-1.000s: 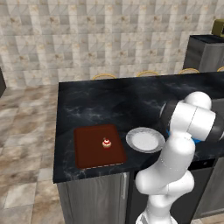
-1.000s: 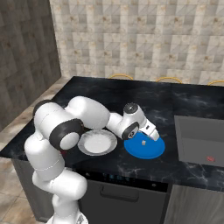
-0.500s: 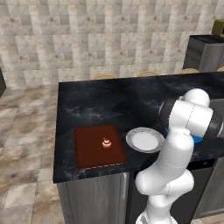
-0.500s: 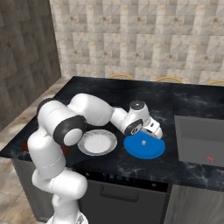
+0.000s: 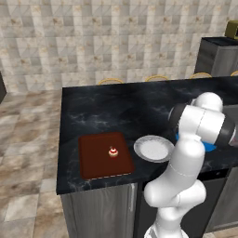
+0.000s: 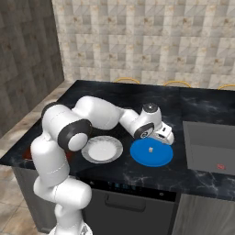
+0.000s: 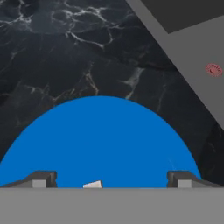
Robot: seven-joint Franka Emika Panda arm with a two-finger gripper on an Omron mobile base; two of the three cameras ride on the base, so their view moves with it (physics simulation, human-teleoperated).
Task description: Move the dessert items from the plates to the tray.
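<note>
Dark marble worktop [image 5: 139, 104] carries the cupcake [image 5: 113, 151] already on the tray [image 5: 93, 162], while the gripper [image 7: 112, 177], fingers spread wide, hovers over the pale block [image 6: 150, 149] left on the blue plate [image 6: 158, 158].

The blue plate [image 7: 100, 140] lies flat on the dark marbled desk [image 7: 65, 57], its round rim arching upward. A small pale block [image 7: 92, 184] sits on the plate between the two spread fingertips [image 7: 41, 178] of the claw [image 7: 111, 180]. A grey sink with a red mark [image 7: 213, 69] crosses the desk's upper right corner
</note>
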